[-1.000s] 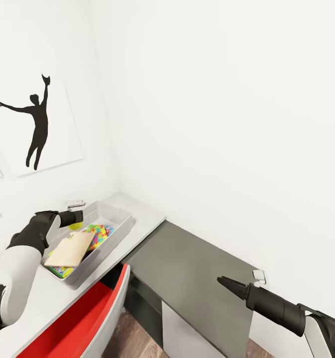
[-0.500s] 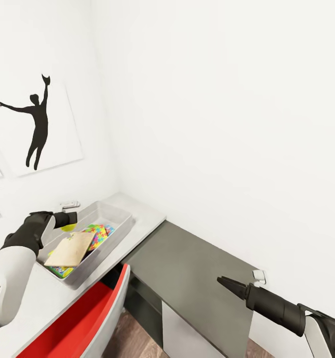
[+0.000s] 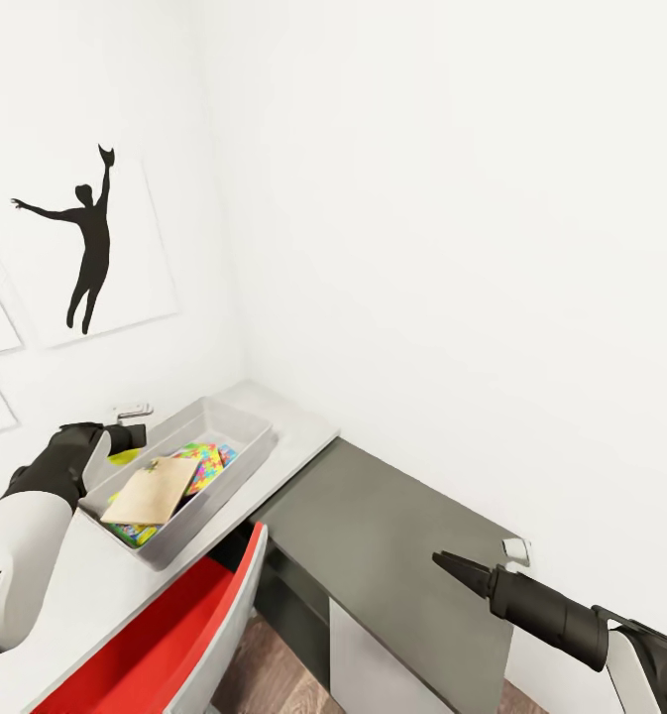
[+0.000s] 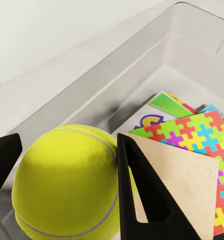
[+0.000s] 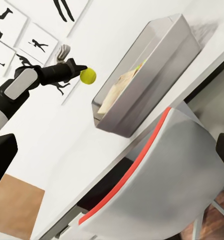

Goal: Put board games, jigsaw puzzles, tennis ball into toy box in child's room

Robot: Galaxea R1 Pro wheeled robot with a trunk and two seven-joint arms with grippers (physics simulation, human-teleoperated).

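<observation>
Fuzzy tennis ball [image 4: 67, 185]; smooth plastic toy box [image 3: 236, 436]

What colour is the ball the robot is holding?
Yellow-green with a pale seam; the ball shows best in the left wrist view.

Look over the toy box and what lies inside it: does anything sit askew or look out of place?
One thing: a plain tan square lies tilted in the toy box, propped over the jigsaw puzzles with its blank side up, not flat. The tennis ball is not in yet: the left gripper holds it beside the box.
</observation>
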